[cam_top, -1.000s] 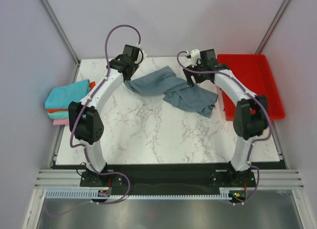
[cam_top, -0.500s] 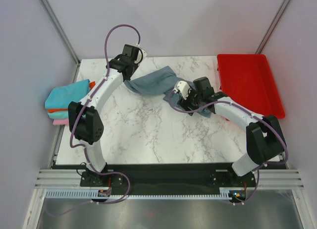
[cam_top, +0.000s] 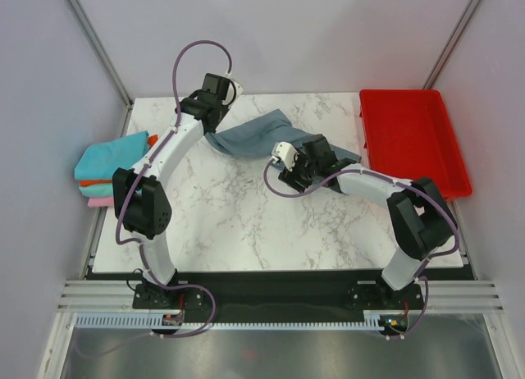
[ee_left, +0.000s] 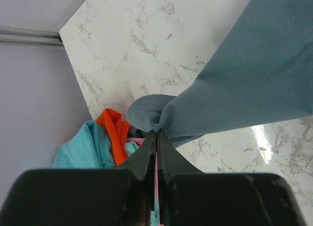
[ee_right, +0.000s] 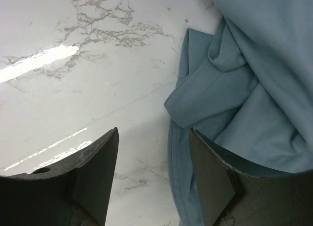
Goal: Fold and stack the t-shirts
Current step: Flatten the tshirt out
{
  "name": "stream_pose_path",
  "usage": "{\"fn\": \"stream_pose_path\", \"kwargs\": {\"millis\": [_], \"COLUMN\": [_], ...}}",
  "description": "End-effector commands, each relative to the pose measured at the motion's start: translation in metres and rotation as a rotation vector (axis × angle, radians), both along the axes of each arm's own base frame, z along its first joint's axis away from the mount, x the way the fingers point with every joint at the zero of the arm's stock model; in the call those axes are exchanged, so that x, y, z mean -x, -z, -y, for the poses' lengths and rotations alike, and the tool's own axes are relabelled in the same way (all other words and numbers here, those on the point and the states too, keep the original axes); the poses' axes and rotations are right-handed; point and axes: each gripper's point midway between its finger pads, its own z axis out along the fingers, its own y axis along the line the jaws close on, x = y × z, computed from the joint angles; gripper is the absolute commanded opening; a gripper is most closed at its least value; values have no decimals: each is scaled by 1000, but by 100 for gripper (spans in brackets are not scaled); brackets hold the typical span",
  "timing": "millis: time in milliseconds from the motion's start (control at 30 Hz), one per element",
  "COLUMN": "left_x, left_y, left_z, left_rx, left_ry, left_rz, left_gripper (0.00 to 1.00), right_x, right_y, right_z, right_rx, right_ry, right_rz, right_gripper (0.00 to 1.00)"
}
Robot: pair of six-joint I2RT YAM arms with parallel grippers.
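Spreading looks like the step in hand. On the marble surface (cam_top: 246, 223) the slate grey-blue shirt (cam_top: 250, 137) lies bunched toward the far middle, with one edge clenched and lifted by the left fingers (ee_left: 146, 155). The right fingers (ee_right: 95, 167) are spread, low beside a folded flap at the shirt's near edge, grasping nothing. Best bet: take a single layer at that flap, not the bunch, then pull away from the left so the cloth flattens. The red tray (cam_top: 414, 141) at the right edge sits near the cloth and could snag it. The folded teal, orange and pink stack (cam_top: 111, 162) is at the left edge, well apart.
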Motion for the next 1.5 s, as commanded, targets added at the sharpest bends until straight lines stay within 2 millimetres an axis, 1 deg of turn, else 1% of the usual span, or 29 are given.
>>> {"fn": "stream_pose_path", "kwargs": {"millis": [0, 33, 100, 233, 267, 300, 333, 400, 533, 767, 933, 1100, 1467], "left_x": [5, 5, 5, 5, 5, 4, 4, 2, 3, 2, 1, 1, 2], "left_y": [-18, -17, -17, -15, -13, -14, -14, -15, -12, -12, -12, -15, -13], "left_z": [-5, -5, -6, -7, -8, -7, -7, -7, -6, -6, -6, -6, -8], "left_rx": [34, 34, 33, 32, 29, 31, 30, 32, 30, 29, 31, 31, 24], "left_ry": [-23, -23, -25, -29, -29, -29, -28, -30, -28, -27, -28, -28, -31], "left_rz": [38, 38, 36, 32, 27, 29, 30, 33, 24, 24, 26, 31, 27], "left_gripper": [2, 2, 2, 2, 2, 2, 2, 2, 2, 2, 2, 2, 2], "right_x": [-16, -17, -21, -28, -30, -35, -37, -41, -45, -47, -41, -38, -49], "right_y": [-13, -8, -8, -2, 0, -4, -1, -2, 1, 1, 4, 13, 32], "right_z": [-22, -23, -25, -26, -26, -28, -28, -30, -29, -27, -24, -22, -18], "right_rx": [-51, -45, -49, -44, -40, -53, -52, -56, -50, -38, -27, -2, 46], "right_ry": [-19, -16, -10, 7, 17, 24, 29, 42, 57, 66, 63, 51, 78], "right_rz": [49, 45, 58, 65, 61, 82, 80, 84, 89, 92, 72, 65, 55], "right_gripper": [68, 67, 67, 64, 61, 61, 56, 52, 45, 44, 46, 49, 49]}}
